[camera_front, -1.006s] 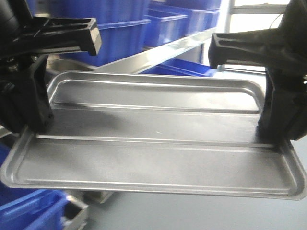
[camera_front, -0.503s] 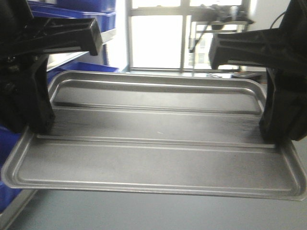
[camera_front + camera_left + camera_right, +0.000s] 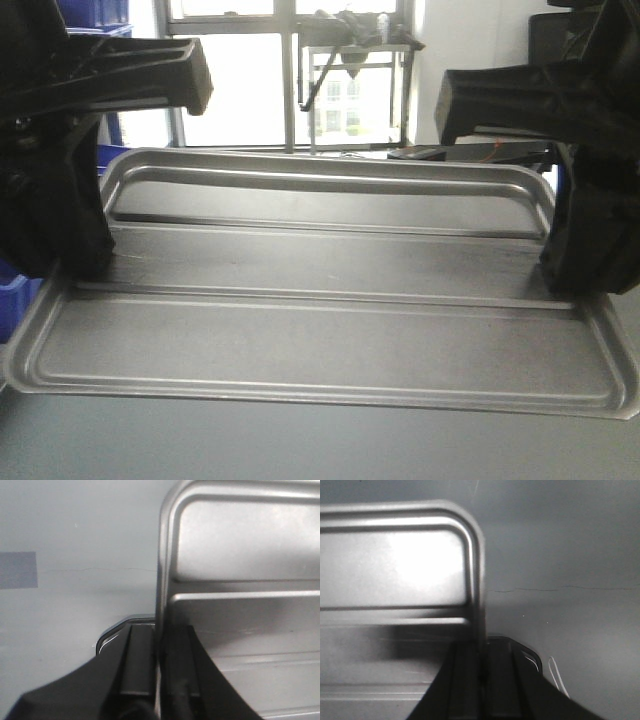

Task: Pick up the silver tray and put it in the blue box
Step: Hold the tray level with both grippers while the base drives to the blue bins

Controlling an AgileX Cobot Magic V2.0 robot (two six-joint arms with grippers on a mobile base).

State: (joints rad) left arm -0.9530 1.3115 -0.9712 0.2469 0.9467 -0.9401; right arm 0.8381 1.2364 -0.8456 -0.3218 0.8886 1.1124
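Observation:
The silver tray is held level in the air, long side across the front view. My left gripper is shut on its left short rim and my right gripper is shut on its right short rim. In the left wrist view the black fingers pinch the tray at its rim, above grey floor. In the right wrist view the gripper clamps the rim of the tray the same way. Only slivers of blue crate show at the left edge; I cannot tell if one is the blue box.
A bright window and a stand with equipment lie straight ahead beyond the tray. More blue crates sit high at the far left. Grey floor lies below the tray.
The background has swept from shelves of blue crates to a window, so the whole view has turned. The tray stays in the same place between both grippers.

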